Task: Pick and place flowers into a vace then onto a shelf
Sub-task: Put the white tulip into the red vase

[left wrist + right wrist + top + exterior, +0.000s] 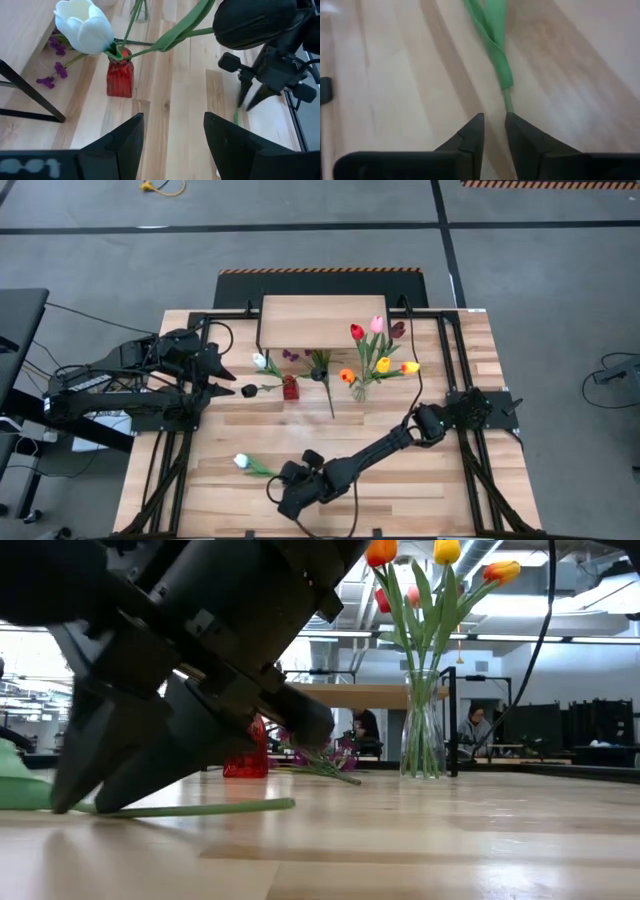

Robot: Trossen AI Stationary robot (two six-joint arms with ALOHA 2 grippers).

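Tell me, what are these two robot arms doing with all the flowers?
They are sorting artificial tulips. The right claw, down at the table's near edge, is closing on the green stem of a white tulip lying on the wood. The left claw is open and waits near a small red vase. A glass vase already holds several tulips beside the wooden shelf.

A small red glass bottle (290, 388) stands mid-table — people (472, 730) sit beyond.
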